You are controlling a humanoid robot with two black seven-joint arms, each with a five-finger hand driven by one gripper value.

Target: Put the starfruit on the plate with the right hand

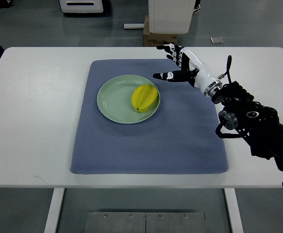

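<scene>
We see a yellow starfruit on a pale green plate. We note the mat beneath is slate blue with a fine dotted weave. We find the table plain white. We observe the right hand is white with black joints and fingertip patches, and its arm is black. We see the floor is grey.

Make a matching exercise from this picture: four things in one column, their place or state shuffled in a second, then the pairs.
1. starfruit
2. plate
3. blue mat
4. right hand

a. open, holding nothing
b. lies directly on the white table
c. rests on the plate's right side
d. pale green, sits on the mat

Pairs: 1-c, 2-d, 3-b, 4-a
</scene>
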